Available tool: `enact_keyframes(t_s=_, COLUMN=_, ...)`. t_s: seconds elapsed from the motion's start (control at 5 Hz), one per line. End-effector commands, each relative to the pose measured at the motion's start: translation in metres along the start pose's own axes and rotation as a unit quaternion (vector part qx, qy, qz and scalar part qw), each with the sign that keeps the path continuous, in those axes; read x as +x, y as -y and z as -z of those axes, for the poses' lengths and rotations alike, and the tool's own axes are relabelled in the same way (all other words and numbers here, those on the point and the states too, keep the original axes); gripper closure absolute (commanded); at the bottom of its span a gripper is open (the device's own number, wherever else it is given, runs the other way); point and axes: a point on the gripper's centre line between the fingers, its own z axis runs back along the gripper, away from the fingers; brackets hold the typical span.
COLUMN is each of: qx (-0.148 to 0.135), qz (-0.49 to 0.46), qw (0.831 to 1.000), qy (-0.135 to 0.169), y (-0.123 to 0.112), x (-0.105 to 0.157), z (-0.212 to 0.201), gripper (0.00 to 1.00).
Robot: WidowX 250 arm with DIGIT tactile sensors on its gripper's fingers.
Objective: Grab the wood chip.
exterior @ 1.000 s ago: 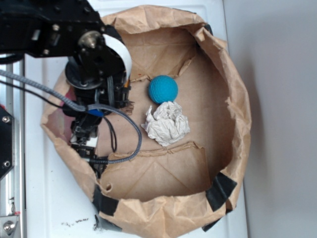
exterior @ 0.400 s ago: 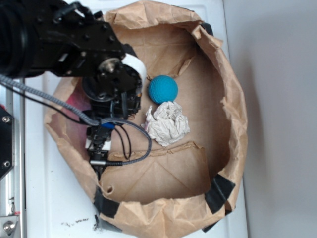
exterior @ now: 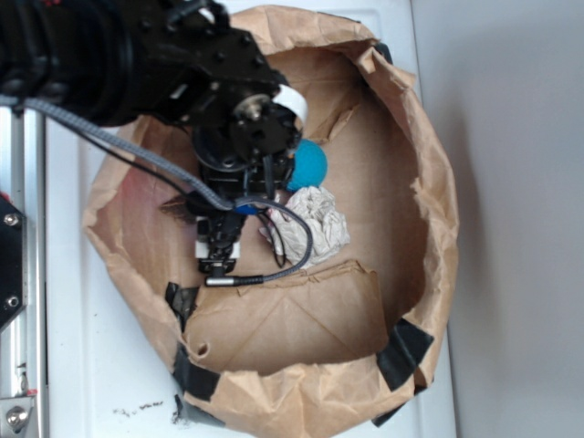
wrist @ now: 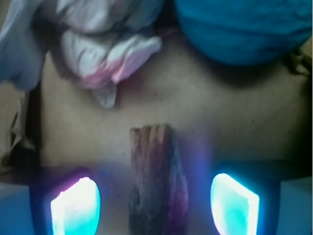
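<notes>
In the wrist view the wood chip [wrist: 156, 186], a dark brown rough sliver, lies lengthwise on the brown paper floor between my two glowing fingertips [wrist: 76, 205]. There is a gap on each side of it and neither pad touches it. My gripper [wrist: 154, 205] is open and low over the chip. From the exterior view the black arm and gripper [exterior: 248, 178] reach into the bag and hide part of the chip. The teal ball [exterior: 310, 164] and the crumpled paper wad [exterior: 319, 228] sit just ahead of the gripper.
Everything lies inside a wide brown paper bag [exterior: 438, 210] with rolled-down walls and black tape at its lower corners, standing on a white surface. Ball [wrist: 239, 29] and paper wad [wrist: 107, 54] fill the top of the wrist view, close ahead of the chip. A grey cable [exterior: 137, 164] trails from the arm.
The arm has moved forward across the bag, from its near wall toward the ball and the paper wad, now covering part of the ball.
</notes>
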Motion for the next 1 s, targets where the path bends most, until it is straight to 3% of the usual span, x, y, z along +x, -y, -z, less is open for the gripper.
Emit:
enact_keyframes(t_s=0.0, qx=0.005, qz=-0.004, qw=1.0, qy=0.016, y=-0.005, x=0.006, z=-0.002, gripper=1.0)
enact_keyframes(t_s=0.4, qx=0.005, qz=-0.002, qw=1.0, qy=0.019, y=-0.004, x=0.004, z=-0.005, gripper=1.0)
enact_keyframes(t_s=0.8, qx=-0.056, qz=-0.03, qw=0.997, qy=0.053, y=-0.018, x=-0.017, z=-0.063, gripper=1.0)
